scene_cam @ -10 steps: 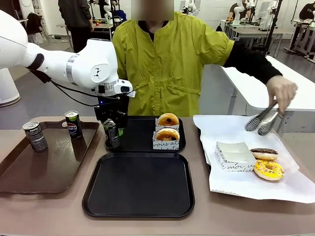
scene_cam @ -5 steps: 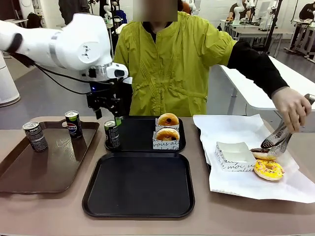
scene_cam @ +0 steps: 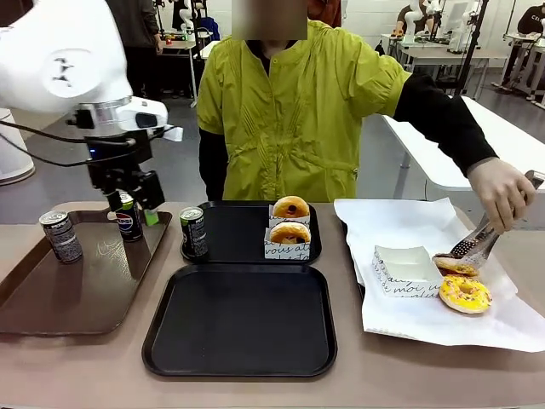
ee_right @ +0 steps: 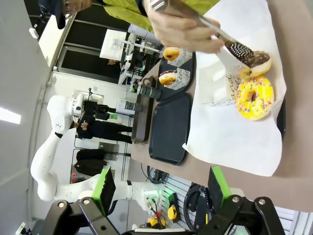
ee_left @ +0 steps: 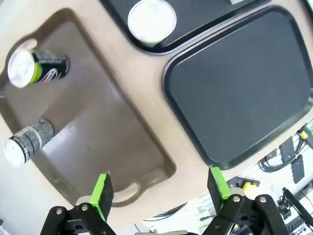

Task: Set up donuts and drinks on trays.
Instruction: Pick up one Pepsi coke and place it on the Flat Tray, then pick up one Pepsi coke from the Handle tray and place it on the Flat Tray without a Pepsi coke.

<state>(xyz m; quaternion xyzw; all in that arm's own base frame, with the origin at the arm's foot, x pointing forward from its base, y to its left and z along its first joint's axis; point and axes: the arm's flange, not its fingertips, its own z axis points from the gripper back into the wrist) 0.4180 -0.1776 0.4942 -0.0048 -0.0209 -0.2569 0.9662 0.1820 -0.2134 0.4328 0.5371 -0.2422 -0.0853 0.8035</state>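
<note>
**Both claws released over a half-laid desk**

Farthest to the left of the left claw (ee_left: 159, 178), a slim can with a grey patterned wrap (scene_cam: 61, 236) stands upright on the smooth brown rectangular tray (scene_cam: 85, 290). The left claw hangs above this tray's near end, its green pads spread wide with nothing between them. At the tray's far end stands a dark can with a green rim and the Pepsi logo (scene_cam: 126, 224), partly hidden by the fingers.

To the claw's right, a third dark silver-topped can (scene_cam: 193, 232) stands in the left corner of the far black tray (scene_cam: 238, 230). Two golden ring donuts sit in that tray in white paper boxes, one behind (scene_cam: 290, 207) and one in front (scene_cam: 290, 232), whose black script begins "vous". The near black tray (scene_cam: 243, 319) lies bare, matte, with rounded corners.

Farther right, crinkled white paper (scene_cam: 400, 217) carries an empty script-printed box (scene_cam: 404, 266) and a yellow-glazed sprinkled donut (scene_cam: 465, 294). The person's hand (scene_cam: 502, 192) grips metal tongs (scene_cam: 477, 243) around a chocolate donut (scene_cam: 456, 266).

The right claw (ee_right: 160, 185) is spread and empty, well apart from the paper.
</note>
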